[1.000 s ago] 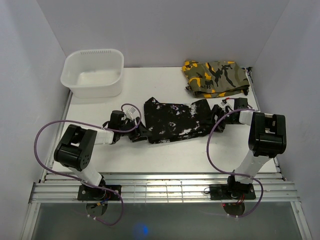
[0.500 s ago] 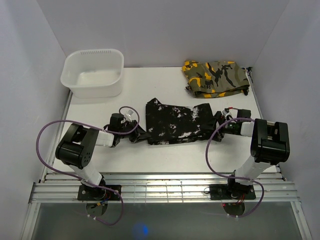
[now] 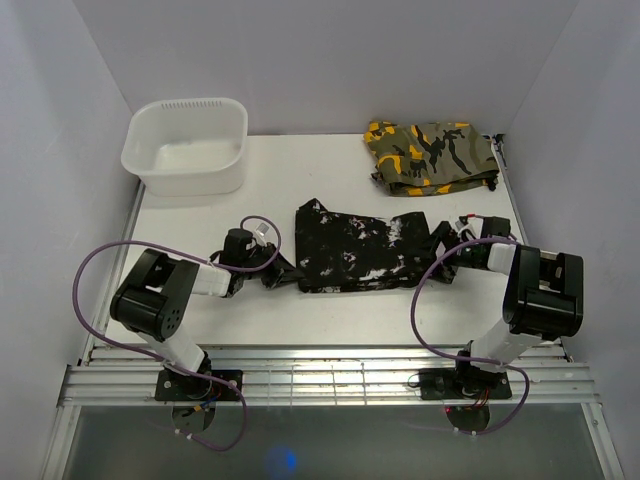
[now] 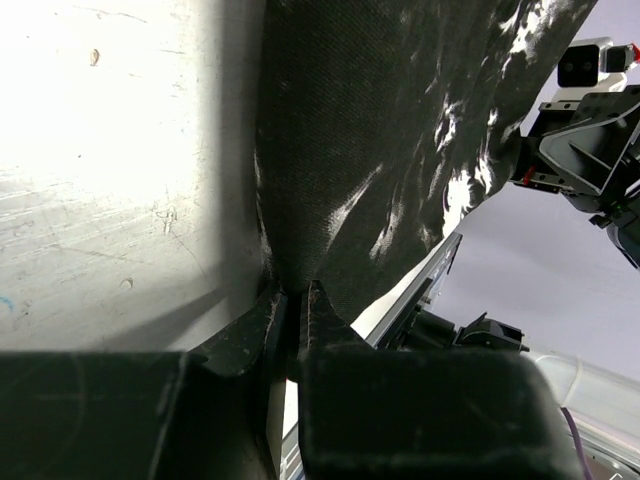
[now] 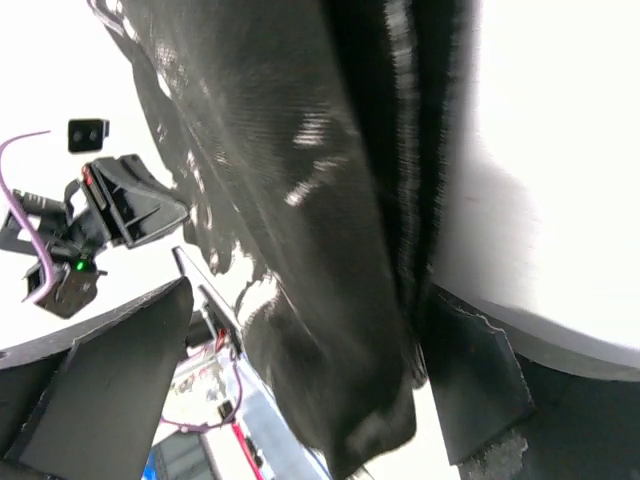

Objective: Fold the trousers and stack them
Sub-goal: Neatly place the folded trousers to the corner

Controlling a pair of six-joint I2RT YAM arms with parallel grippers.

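Spreading across most of the overhead view, the flat white table (image 3: 340, 320) carries everything else. At its middle lie the trousers (image 3: 360, 250), soft black fabric with irregular white splotches, folded into a rough flat rectangle whose long side runs from nine o'clock to three o'clock. At about ten o'clock from them, well apart, stands a white rectangular plastic tub (image 3: 185, 178) against the far left corner. At about one o'clock from the trousers, near the far right corner, sits an olive-green camouflage garment with orange and black patches (image 3: 430, 155), bunched into a compact pile and not touching the black fabric.

The left gripper (image 3: 281, 272) meets the trousers at their eight o'clock corner. In the left wrist view its fingers (image 4: 270, 335) stand narrow, almost together, with the edge of the black cloth (image 4: 380, 160) running down into the slit between them, pinched there. The right gripper (image 3: 441, 246) sits at the three o'clock edge. In the right wrist view its fingers (image 5: 110, 380) are spread wide, one on each side of a hanging fold of the splotched fabric (image 5: 280, 200), not pressing it.

A thin purple cable (image 3: 85, 275) loops beside each arm.
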